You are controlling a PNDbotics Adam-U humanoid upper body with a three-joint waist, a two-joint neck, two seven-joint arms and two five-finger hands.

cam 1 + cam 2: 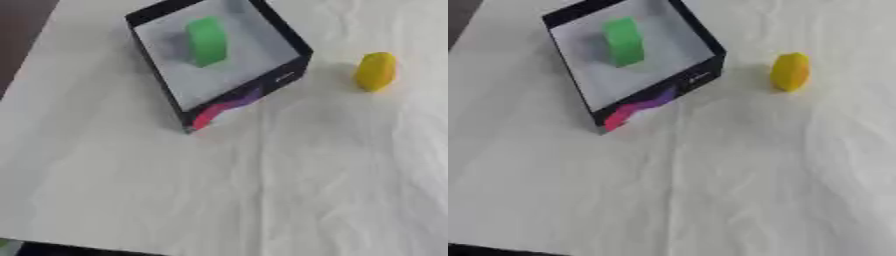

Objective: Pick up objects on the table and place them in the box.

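Observation:
A black-rimmed box (289,75) with a pale inside stands askew at the upper middle of the table; its front wall carries a pink and purple pattern. Inside it a green block (207,41) sits flat. A yellow rounded block (375,71) stands on the white cloth to the right of the box, a little apart from its wall. Neither of my hands shows in either view.
The table is covered with a wrinkled white cloth (262,180) that spreads wide in front of the box. The table's left edge (26,52) runs diagonally at the upper left with dark floor beyond it, and the near edge crosses the lower left corner.

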